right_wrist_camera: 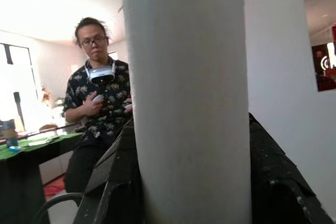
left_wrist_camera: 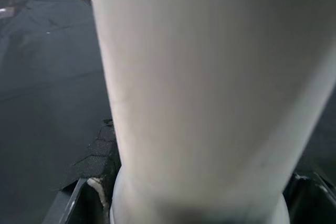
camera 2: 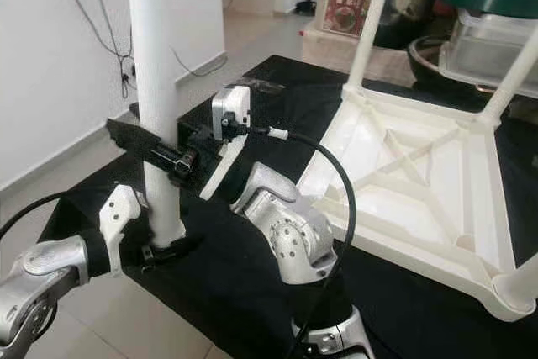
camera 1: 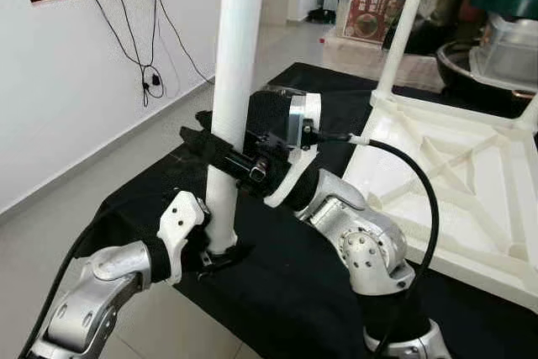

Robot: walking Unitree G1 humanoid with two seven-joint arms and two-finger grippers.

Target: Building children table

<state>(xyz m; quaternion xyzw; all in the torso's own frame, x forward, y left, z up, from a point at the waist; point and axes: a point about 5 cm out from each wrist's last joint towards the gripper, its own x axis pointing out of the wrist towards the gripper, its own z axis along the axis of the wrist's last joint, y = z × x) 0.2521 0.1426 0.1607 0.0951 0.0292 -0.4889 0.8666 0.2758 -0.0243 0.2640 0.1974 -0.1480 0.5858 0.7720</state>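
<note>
A loose white table leg (camera 1: 236,48) is held upright near the front left corner of the black-covered surface. My right gripper (camera 1: 220,154) is shut around it at mid-height, and its black fingers (right_wrist_camera: 116,182) hug both sides of the leg (right_wrist_camera: 189,103). My left gripper (camera 1: 220,256) is shut on the leg's narrower foot, above the cloth; the leg (left_wrist_camera: 210,103) shows very close up in the left wrist view. The white tabletop (camera 1: 458,176) lies upside down to the right, apart from the grippers, with two fitted legs (camera 2: 370,27) rising from its far corners.
The black cloth (camera 1: 277,283) ends at a front edge above the tiled floor. A white wall with hanging cables (camera 1: 143,65) is on the left. A pot with a green lid (camera 2: 492,18) and boxes stand behind the tabletop. A seated person (right_wrist_camera: 97,103) holds controllers.
</note>
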